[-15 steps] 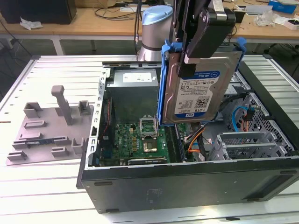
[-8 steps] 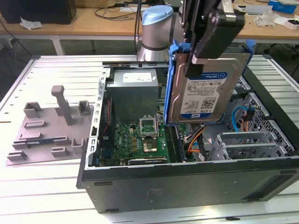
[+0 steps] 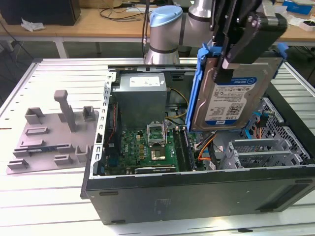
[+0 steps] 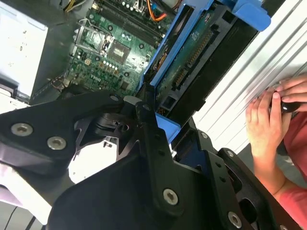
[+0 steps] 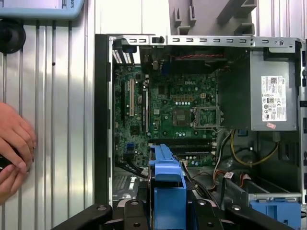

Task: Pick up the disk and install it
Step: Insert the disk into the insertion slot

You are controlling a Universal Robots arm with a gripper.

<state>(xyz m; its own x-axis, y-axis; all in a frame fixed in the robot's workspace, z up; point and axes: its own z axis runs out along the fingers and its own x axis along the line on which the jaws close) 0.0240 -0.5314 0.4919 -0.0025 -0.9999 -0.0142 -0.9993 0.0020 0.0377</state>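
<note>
Counter point(image 3: 49, 196) of pale slats carried the open computer case point(image 3: 197, 196) at the exterior view's centre and lower right. The disk point(image 3: 231, 98) hung at upper right, above the case, long axis nearly vertical, directly beneath the tool point(image 3: 230, 59), which was clamped on its top edge.

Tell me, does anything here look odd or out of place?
Yes: a person's hands lie on the table right beside the open computer case, while the gripper holds the disk on edge above it.
</note>
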